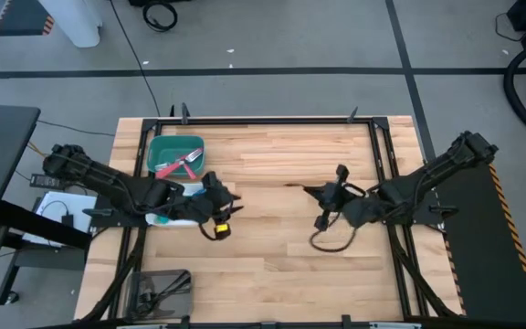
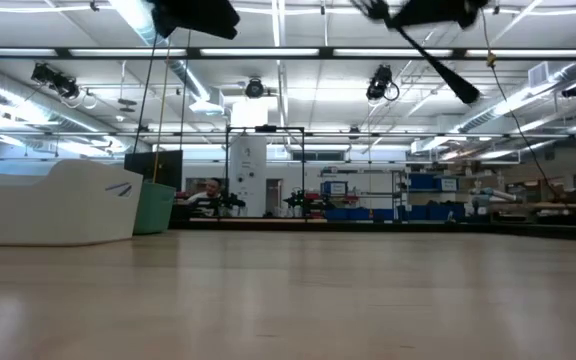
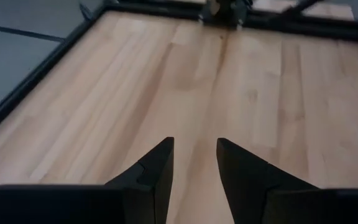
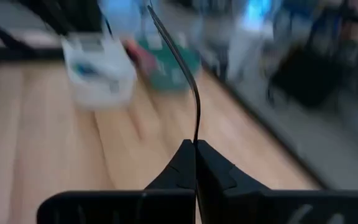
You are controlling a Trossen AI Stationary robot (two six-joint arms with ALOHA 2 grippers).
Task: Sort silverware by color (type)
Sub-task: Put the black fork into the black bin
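Observation:
My right gripper hovers high over the table's right half, shut on a slim, dark, curved piece of silverware. In the low view that piece slants down well above the wood. Red-handled silverware lies in the green bin at the far left. My left gripper is open over bare wood, just right of the white bin, with nothing between its fingers. My right gripper pinches one end of the dark piece between its two fingertips. The piece shows edge-on and sticks out beyond the fingers in a thin curve. It is lifted clear of the table.
A grey bin holding dark pieces stands at the near left corner. Black frame rails run along the table's sides and far edge. A loop of cable hangs under the right arm. Bare wood lies between the arms.

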